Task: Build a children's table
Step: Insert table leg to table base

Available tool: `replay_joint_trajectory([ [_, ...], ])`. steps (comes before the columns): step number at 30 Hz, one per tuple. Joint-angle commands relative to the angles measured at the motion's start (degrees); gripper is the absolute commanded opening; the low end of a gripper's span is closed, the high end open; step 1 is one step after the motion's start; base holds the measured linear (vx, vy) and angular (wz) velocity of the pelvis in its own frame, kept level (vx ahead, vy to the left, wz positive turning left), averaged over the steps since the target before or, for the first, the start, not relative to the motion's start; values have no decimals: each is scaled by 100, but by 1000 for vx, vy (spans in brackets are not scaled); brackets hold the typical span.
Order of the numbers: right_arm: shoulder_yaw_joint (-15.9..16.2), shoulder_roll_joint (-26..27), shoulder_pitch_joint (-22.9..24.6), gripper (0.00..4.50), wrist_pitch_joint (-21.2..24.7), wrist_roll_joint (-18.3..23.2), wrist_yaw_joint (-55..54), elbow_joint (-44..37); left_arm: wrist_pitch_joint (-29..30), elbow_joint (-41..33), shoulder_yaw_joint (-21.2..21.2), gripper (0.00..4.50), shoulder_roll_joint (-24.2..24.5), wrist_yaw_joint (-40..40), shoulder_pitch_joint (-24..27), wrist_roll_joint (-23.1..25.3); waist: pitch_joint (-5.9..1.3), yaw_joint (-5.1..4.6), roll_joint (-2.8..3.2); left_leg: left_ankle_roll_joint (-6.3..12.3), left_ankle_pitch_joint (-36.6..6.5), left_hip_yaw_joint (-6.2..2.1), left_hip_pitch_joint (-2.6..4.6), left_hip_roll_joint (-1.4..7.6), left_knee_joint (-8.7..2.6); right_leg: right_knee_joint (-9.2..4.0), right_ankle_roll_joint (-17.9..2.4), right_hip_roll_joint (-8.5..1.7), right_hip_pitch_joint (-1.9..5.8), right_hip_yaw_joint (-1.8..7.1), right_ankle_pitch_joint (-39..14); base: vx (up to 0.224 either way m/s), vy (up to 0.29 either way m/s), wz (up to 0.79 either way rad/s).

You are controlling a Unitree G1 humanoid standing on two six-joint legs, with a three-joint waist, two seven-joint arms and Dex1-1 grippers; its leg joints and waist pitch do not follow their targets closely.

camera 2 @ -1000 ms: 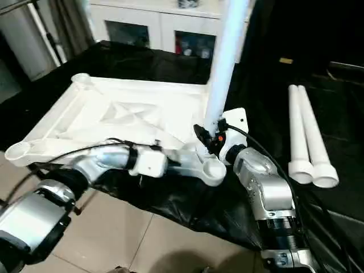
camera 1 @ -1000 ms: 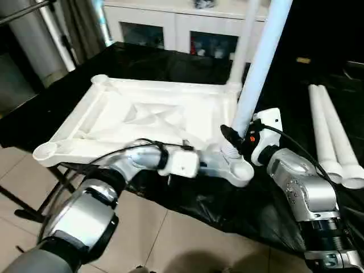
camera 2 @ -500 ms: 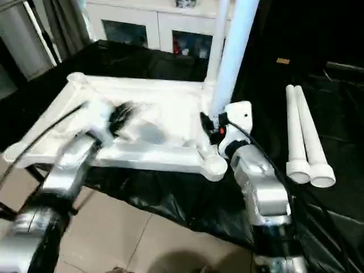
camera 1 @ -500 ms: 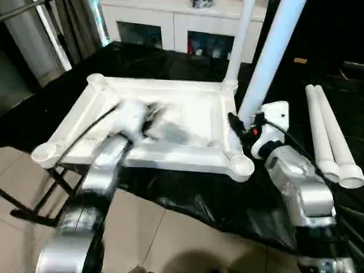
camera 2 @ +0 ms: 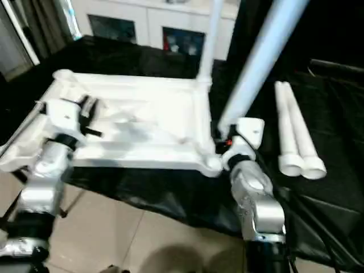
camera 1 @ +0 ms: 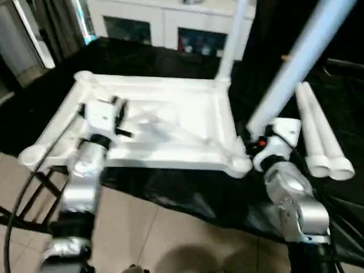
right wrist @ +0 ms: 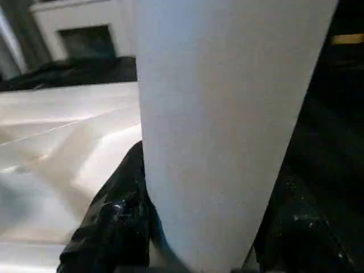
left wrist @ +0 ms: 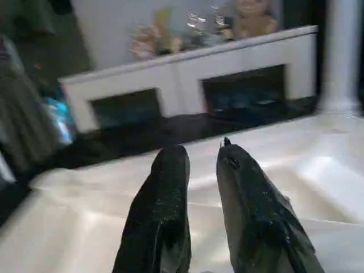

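Upside down on the black-draped table (camera 1: 170, 54): the white table top (camera 1: 170, 122), ribbed underside up, round sockets at the corners. Standing upright in the far-right socket, at about one o'clock from the top's middle: one white leg (camera 1: 230, 40). At about four o'clock, just beside the near-right socket (camera 1: 240, 164): a second leg (camera 1: 298, 62), tilted up and away to the right, pinched near its lower end between the black fingers of the right gripper (camera 1: 256, 139); in the right wrist view, the same leg (right wrist: 227, 125) wedged between the two fingers (right wrist: 114, 222). Farther out at three o'clock, lying side by side on the black cloth and touching each other: two more loose legs (camera 1: 318, 133), wide ends nearest. At nine o'clock, over the left part of the ribbed top: the left gripper (left wrist: 202, 156), fingers only a narrow gap apart and empty. Beyond the table at twelve o'clock: a white cabinet (left wrist: 187, 79) with glass doors.
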Motion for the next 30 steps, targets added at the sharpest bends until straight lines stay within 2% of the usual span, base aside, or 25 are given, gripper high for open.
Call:
replay_joint_trajectory([
  [1,-161,-47,-9,190,-106,-51,-100,-93,328,-231,-223,103,-75,-46,61,-10,-587,151,-124,1051,-846,-239,-224,-641,397,-721,-1186,-919,791,701,2755,-2,-143,-6],
  [2,-161,-47,-9,190,-106,-51,-100,-93,328,-231,-223,103,-75,-46,61,-10,-417,69,-131,557,-46,-424,-279,-623,232,-661,-135,-892,717,467,3059,-27,-130,-6],
  [3,-156,-81,-46,190,-104,-91,-94,-83,350,-249,-212,103,-123,-53,59,-46,-419,99,-12,382,145,-543,-183,-578,21,-783,818,-850,686,365,2537,-58,-96,-12],
  [4,-141,-109,-83,190,-70,-91,-51,-75,403,-291,-191,103,-171,-61,73,-47,-428,64,47,450,117,-615,-190,-497,-104,-790,1071,-831,734,351,2208,-58,-96,-12],
  [5,-76,-171,-131,190,-32,-135,21,-63,429,-325,-183,103,-219,-76,105,-28,-428,-39,160,631,61,-768,-205,-270,-343,-818,1437,-582,746,169,1350,-85,-65,-12],
  [6,-45,-197,-147,190,-17,-152,46,-59,446,-346,-184,103,-234,-78,122,-15,-413,-52,232,767,-181,-850,-79,-81,-450,-907,1527,-526,678,114,685,-76,-46,-5],
  [7,78,-268,-190,190,-42,-178,175,-35,497,-396,-224,103,-250,-135,180,24,-396,-152,244,1064,-668,-1033,153,392,-626,-925,1194,-599,597,134,-462,-76,-46,-5],
  [8,91,-272,-191,190,-39,-168,200,-34,491,-392,-232,103,-245,-142,184,32,-323,-177,282,1090,-1068,-1103,185,580,-751,-853,894,-650,598,169,-868,-72,-27,6],
  [9,290,-333,-197,190,-33,-62,565,-12,168,-294,-363,103,-160,-401,201,52,-162,-243,212,513,-2180,-918,247,420,-799,-967,294,-797,569,312,-1959,-77,-40,6],
  [10,290,-333,-197,190,-33,-62,565,-12,168,-294,-363,103,-160,-401,201,52,-108,-265,121,229,-2342,-736,337,111,-643,-1260,362,-829,481,259,-3061,-77,-40,6],
  [11,349,-360,-185,190,35,47,769,-9,-30,-273,-457,103,-93,-741,182,-114,25,-293,-87,86,-1694,-405,740,-463,84,-1959,901,-911,98,-74,-5428,-129,-50,5],
  [12,374,-372,-182,190,65,96,859,-5,-112,-268,-503,103,-59,-909,171,-205,-50,-297,-46,153,-1454,-397,664,-487,27,-1888,1097,-896,303,-157,-5519,-67,-10,-13],
  [13,406,-391,-198,190,92,131,953,16,-180,-161,-592,103,18,-1298,94,-345,-114,-308,11,258,-1451,-461,412,-289,-346,-1792,1404,-785,683,-346,-4695,-67,-10,-13],
  [14,410,-394,-201,190,93,134,965,19,-187,-136,-601,103,27,-1338,78,-352,-155,-309,243,326,-2363,-828,501,419,-741,-1414,1112,-617,867,-464,-3270,5,62,-8],
  [15,486,-450,-252,190,92,202,1197,83,-232,352,-796,103,209,-1985,-248,-376,-169,-319,352,260,-2978,-942,481,796,-1173,-441,391,-567,737,-76,-611,-18,73,10],
  [16,537,-502,-301,190,70,200,1315,134,-235,721,-963,121,311,-2394,-512,-314,-191,-380,330,227,-3088,-810,691,548,-1173,-463,219,-485,477,-58,-21,-18,73,10],
  [17,548,-519,-322,190,65,202,1352,153,-193,859,-1031,139,342,-2585,-619,-303,-233,-408,61,-181,-3014,-713,655,32,-984,-725,-168,-676,580,136,-463,0,0,0],
  [18,547,-547,-362,190,145,230,1402,181,-228,1094,-1167,139,391,-2796,-804,-213,-234,-329,46,-438,-1945,-656,263,-70,-851,-887,-381,-932,804,307,-1151,-58,-17,-17],
  [19,542,-563,-392,190,207,248,1430,203,-264,1244,-1249,152,418,-2932,-922,-155,-263,-273,-20,-382,-1405,-629,220,-93,-808,-905,-330,-917,815,340,-1271,-58,-17,-17],
  [20,538,-598,-438,190,192,231,1461,254,-154,1408,-1312,166,423,-3134,-1058,-96,-308,-181,46,-232,-667,-570,342,-67,-734,-884,-484,-896,703,383,-903,0,0,0],
  [21,514,-668,-530,190,249,227,1507,337,-228,1847,-1520,177,485,-3339,-1352,248,-317,-198,73,-78,-249,-521,345,-71,-732,-803,-764,-789,685,363,-102,0,0,0],
  [22,508,-687,-558,190,252,230,1533,365,-246,1983,-1577,177,504,-3378,-1438,355,-310,-220,41,-21,-144,-528,276,-67,-736,-765,-821,-741,729,354,148,0,0,0],
  [23,494,-715,-577,190,246,231,1555,374,-252,2148,-1665,182,535,-3401,-1541,507,-348,-217,95,69,-14,-534,264,-53,-720,-710,-925,-729,750,329,515,0,0,0],
  [24,486,-753,-600,190,223,238,1593,394,-264,2326,-1754,187,573,-3443,-1648,627,-341,-228,88,174,-60,-531,263,-45,-713,-713,-1001,-728,744,324,613,0,0,0],
  [30,466,-889,-618,190,118,205,1696,404,-287,3180,-2092,203,715,-3874,-2180,827,-317,-246,80,300,-378,-507,288,-14,-720,-783,-1229,-728,734,318,115,0,0,0],
])
